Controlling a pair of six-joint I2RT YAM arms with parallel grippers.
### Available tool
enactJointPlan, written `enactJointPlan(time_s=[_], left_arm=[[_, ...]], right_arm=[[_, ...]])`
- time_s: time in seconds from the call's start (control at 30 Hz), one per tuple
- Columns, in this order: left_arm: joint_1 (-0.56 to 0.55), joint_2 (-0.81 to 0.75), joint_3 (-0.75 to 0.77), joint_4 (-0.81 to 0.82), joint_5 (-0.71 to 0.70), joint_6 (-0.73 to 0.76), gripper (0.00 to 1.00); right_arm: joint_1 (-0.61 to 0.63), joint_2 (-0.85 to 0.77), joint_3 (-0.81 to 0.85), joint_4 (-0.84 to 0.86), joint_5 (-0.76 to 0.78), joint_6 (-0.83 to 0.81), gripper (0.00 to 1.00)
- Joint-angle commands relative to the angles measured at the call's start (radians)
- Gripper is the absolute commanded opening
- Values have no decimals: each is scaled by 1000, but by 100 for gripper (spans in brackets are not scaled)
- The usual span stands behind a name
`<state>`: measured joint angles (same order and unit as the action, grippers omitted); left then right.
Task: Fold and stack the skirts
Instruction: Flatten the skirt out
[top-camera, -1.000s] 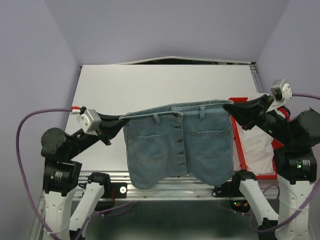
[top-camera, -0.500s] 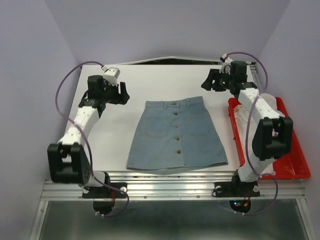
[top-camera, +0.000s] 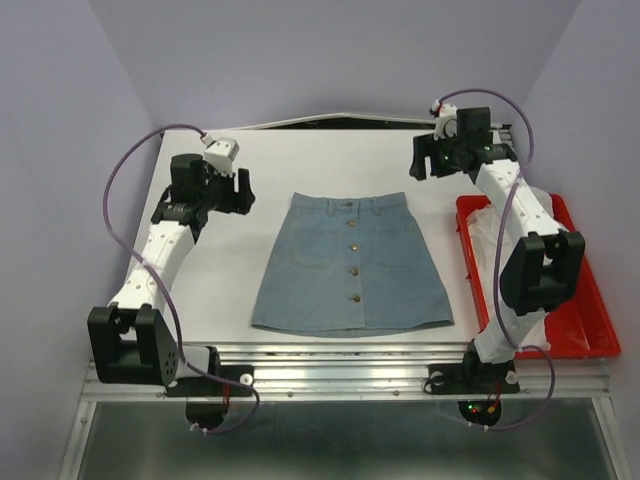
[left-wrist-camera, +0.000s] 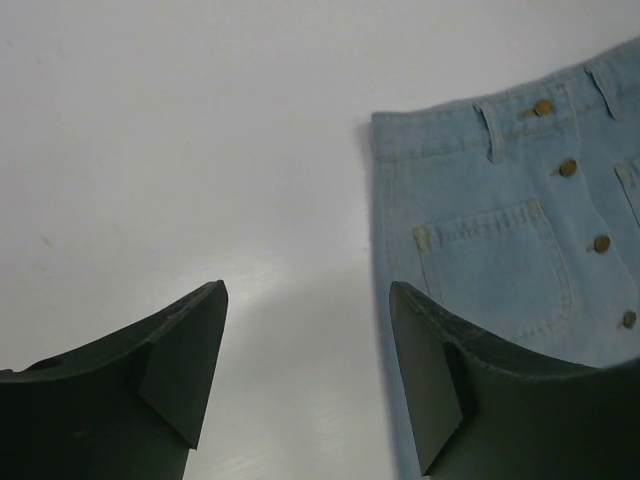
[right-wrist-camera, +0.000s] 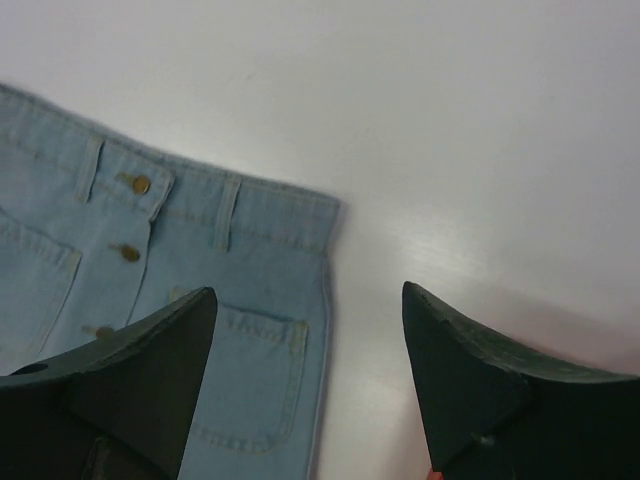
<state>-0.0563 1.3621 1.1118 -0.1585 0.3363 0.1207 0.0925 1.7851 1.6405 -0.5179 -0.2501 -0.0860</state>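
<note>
Denim skirt (top-camera: 352, 265) lies flat, buttons up, mid-table (top-camera: 230, 262). Left gripper (left-wrist-camera: 305, 300) and right gripper (right-wrist-camera: 310, 300) hover wide open and empty off its far corners. We judge it limp and fairly weighty, best pinched at the waistband corners.

plain lavender walls (top-camera: 330, 50) close around me on three sides of my white table (top-camera: 330, 165), whose matte top carries a soft sheen of light, with an aluminium rail (top-camera: 340, 375) running along its near edge.
</note>
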Motion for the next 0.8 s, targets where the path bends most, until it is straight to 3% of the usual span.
enactJointPlan(time_s=[0.0, 0.23, 0.4, 0.53, 0.63, 0.77], left_arm=[[-48, -87, -105, -44, 119, 14, 76], [-285, -51, -201, -139, 145, 14, 57], [-332, 70, -161, -193, 168, 26, 55], [-338, 230, -109, -225, 181, 33, 46], [-338, 337, -69, -231, 124, 42, 37], [-323, 449, 3, -228, 34, 53, 34]], right_arm=[[53, -87, -114, -191, -113, -138, 74], [113, -107, -312, -294, -95, -274, 61], [113, -90, -396, -307, -16, -356, 54], [122, -85, -459, -307, 47, -419, 54], [142, -84, -502, -310, 58, -451, 54], [210, -66, -571, -320, 80, -462, 53]])
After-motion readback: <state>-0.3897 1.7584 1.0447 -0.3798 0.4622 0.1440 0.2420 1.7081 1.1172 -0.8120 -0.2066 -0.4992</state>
